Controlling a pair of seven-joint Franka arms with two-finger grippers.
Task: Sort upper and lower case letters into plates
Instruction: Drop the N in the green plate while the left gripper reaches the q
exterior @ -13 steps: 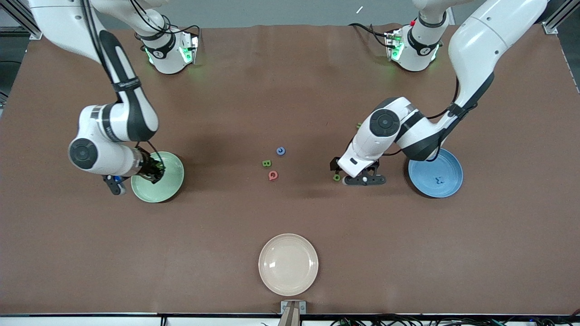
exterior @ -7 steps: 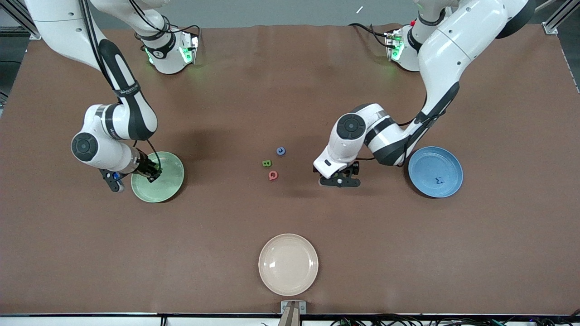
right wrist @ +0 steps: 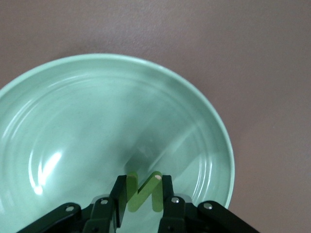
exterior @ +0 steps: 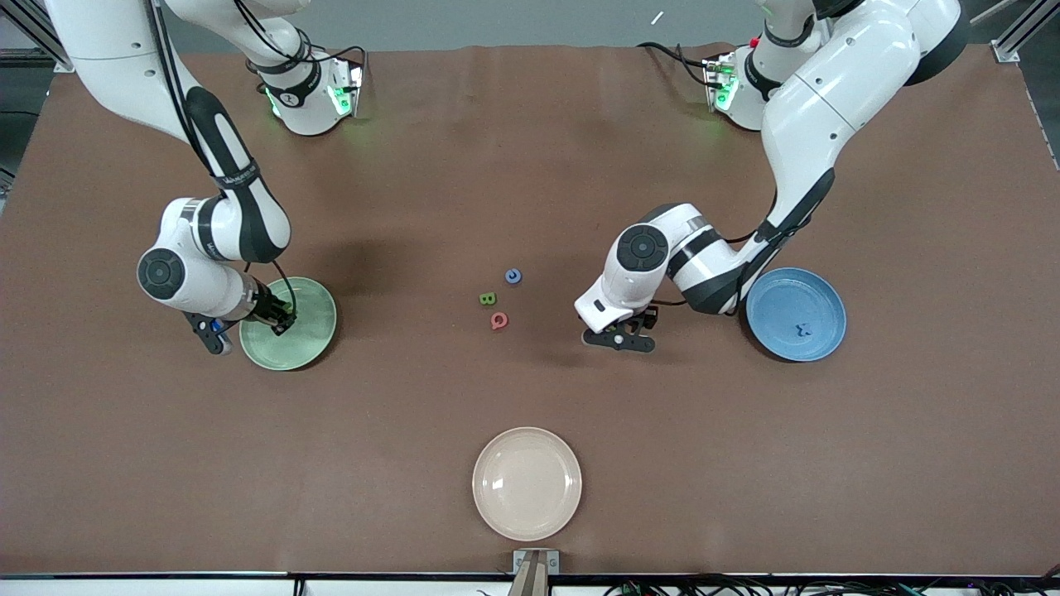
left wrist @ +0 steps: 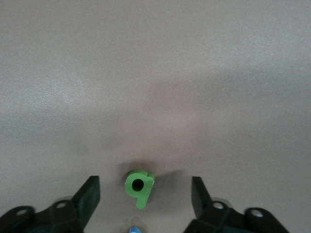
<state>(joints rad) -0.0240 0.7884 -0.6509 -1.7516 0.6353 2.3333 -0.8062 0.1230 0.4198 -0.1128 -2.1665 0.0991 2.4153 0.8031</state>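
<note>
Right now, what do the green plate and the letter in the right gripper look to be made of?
Green plate: probably glazed ceramic or glossy melamine, since it shows bright highlights and smooth concentric rings. Green N, clamped in the right gripper over that plate: likely matte foam or soft plastic, with chunky, dull faces and no shine.

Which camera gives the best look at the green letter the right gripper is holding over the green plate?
The right wrist view: the green letter N sits clamped between the right gripper over the pale green plate. In the front view the arm hides it. The left wrist view doesn't show it.
</note>
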